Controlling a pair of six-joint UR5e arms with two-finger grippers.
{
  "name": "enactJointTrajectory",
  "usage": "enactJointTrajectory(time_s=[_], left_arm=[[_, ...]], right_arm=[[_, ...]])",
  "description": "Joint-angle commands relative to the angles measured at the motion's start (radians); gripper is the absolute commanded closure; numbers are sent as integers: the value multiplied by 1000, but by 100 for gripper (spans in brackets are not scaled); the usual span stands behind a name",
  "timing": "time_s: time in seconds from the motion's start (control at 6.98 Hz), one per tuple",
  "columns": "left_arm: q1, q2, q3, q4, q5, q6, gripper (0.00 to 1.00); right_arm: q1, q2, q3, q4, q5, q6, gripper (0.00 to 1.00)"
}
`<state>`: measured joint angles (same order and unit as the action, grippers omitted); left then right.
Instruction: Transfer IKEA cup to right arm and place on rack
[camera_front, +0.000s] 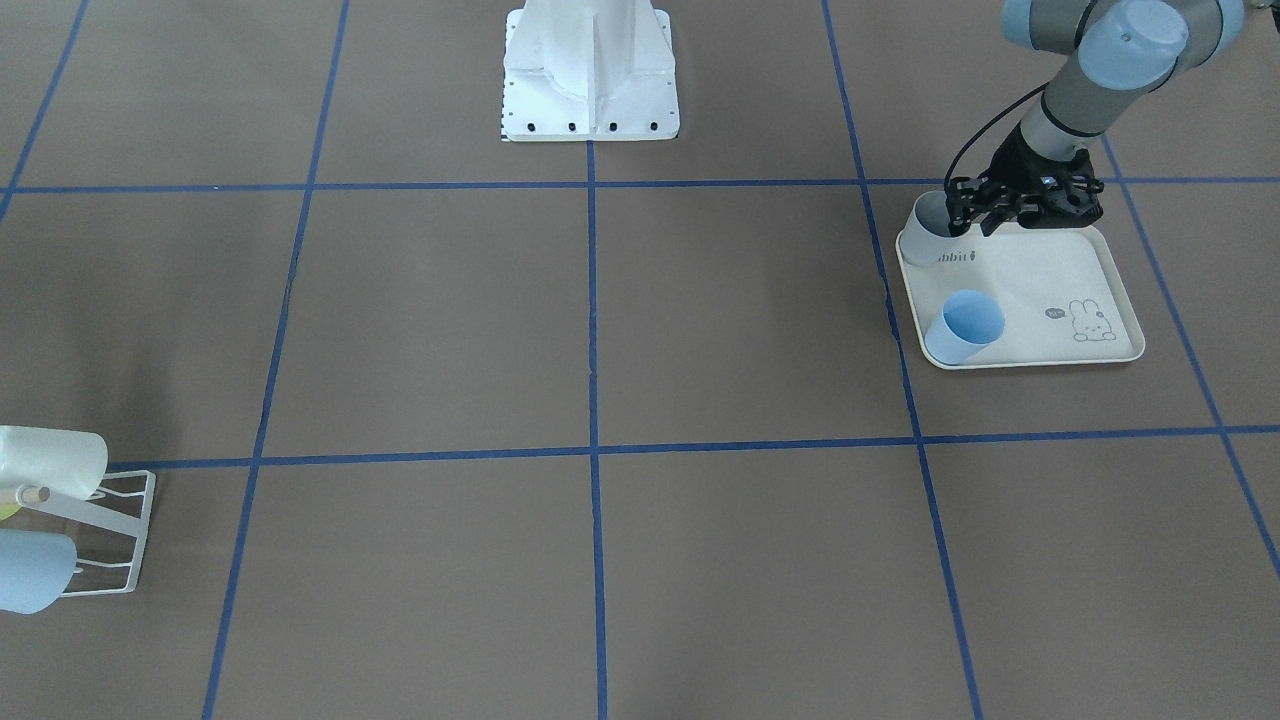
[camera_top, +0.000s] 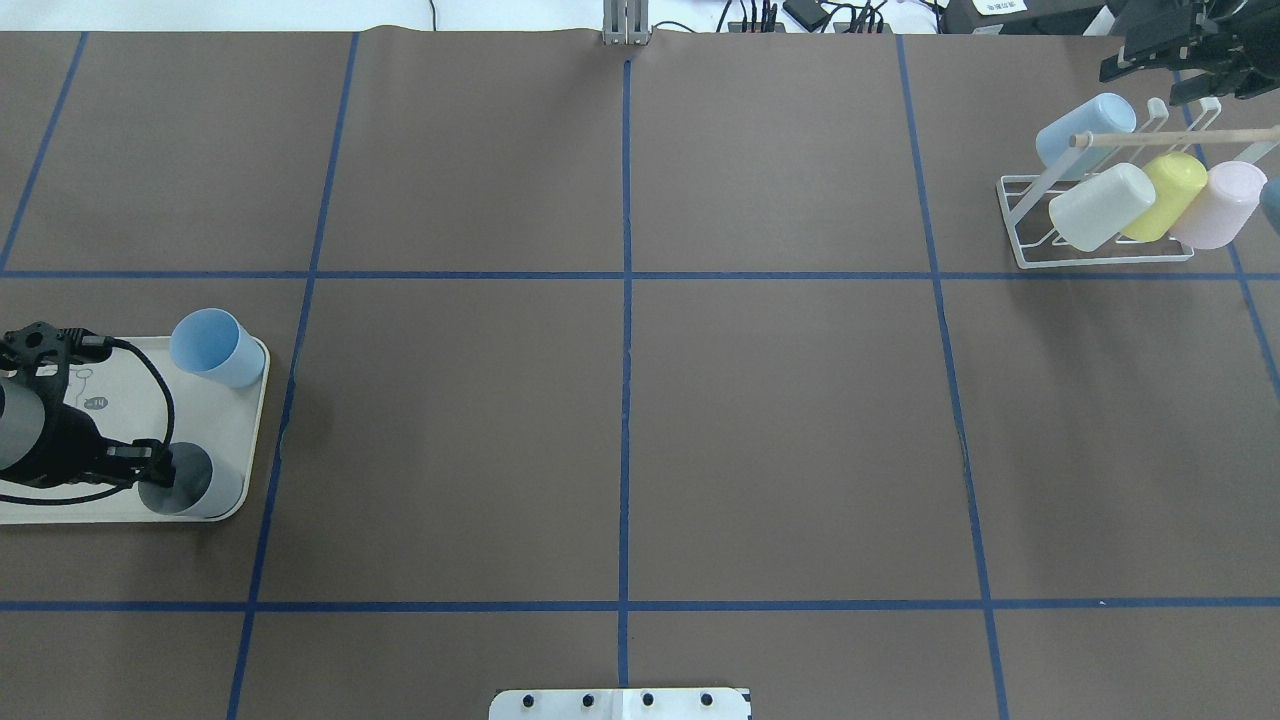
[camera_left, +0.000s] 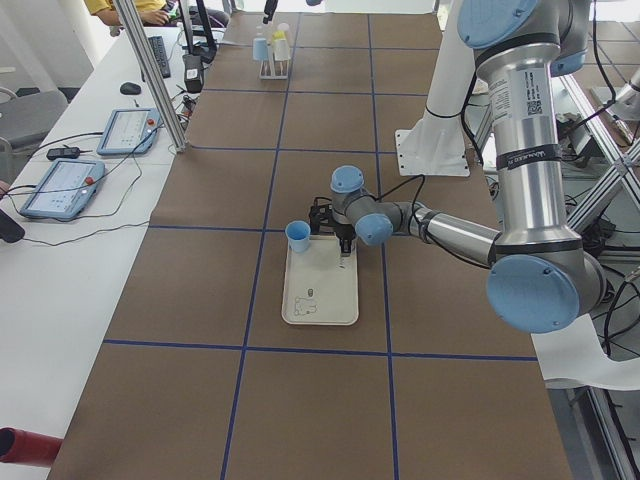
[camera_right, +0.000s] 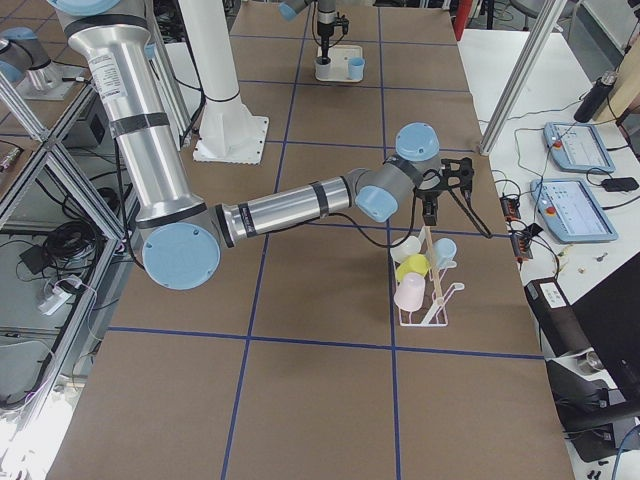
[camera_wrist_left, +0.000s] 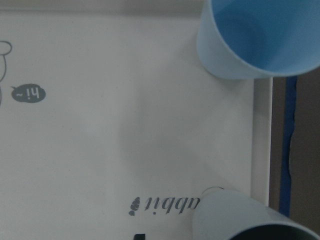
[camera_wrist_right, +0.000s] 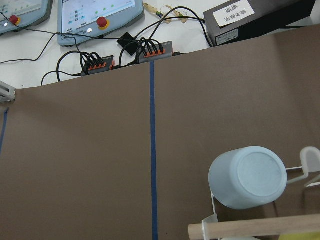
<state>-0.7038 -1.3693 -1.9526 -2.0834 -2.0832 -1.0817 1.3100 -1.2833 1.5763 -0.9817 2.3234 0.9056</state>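
Two IKEA cups stand upright on the cream rabbit-print tray (camera_front: 1040, 280): a light blue cup (camera_front: 965, 325) and a grey-blue cup (camera_front: 925, 230) at the corner nearest the robot. My left gripper (camera_front: 978, 220) hangs open at the grey-blue cup's (camera_top: 195, 480) rim, without gripping it. In the left wrist view that cup (camera_wrist_left: 250, 220) fills the bottom right. The white wire rack (camera_top: 1100, 258) stands far right and holds several cups on its side. My right gripper (camera_top: 1165, 70) hovers open and empty just beyond the rack.
The rack's wooden-tipped peg (camera_top: 1180, 137) sticks out over its cups. The robot's white base (camera_front: 590, 70) stands at the table's middle edge. Blue tape lines grid the brown table. Tablets and cables (camera_wrist_right: 125, 50) lie beyond the far edge.
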Motion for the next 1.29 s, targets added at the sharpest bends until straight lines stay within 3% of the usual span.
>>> enactJointTrajectory(time_s=[0.0, 0.29, 0.43, 0.57, 1.0, 1.15], left_arm=[[0, -2, 6, 11, -38, -1, 100], [-70, 41, -17, 28, -153, 11, 100], [-215, 36, -29, 34, -167, 61, 100], [-242, 6, -43, 37, -166, 66, 100], [-272, -188, -89, 29, -161, 39, 100], [-267, -280, -79, 28, -175, -175, 100]], right_arm=[[0, -14, 17, 0, 2, 1, 0], [0, -16, 22, 0, 7, 1, 0], [0, -17, 52, -2, 13, 7, 0], [-3, -16, 95, -5, 28, 72, 0], [-180, -14, 302, -3, 19, 455, 0], [-280, -8, 370, -2, 4, 593, 0]])
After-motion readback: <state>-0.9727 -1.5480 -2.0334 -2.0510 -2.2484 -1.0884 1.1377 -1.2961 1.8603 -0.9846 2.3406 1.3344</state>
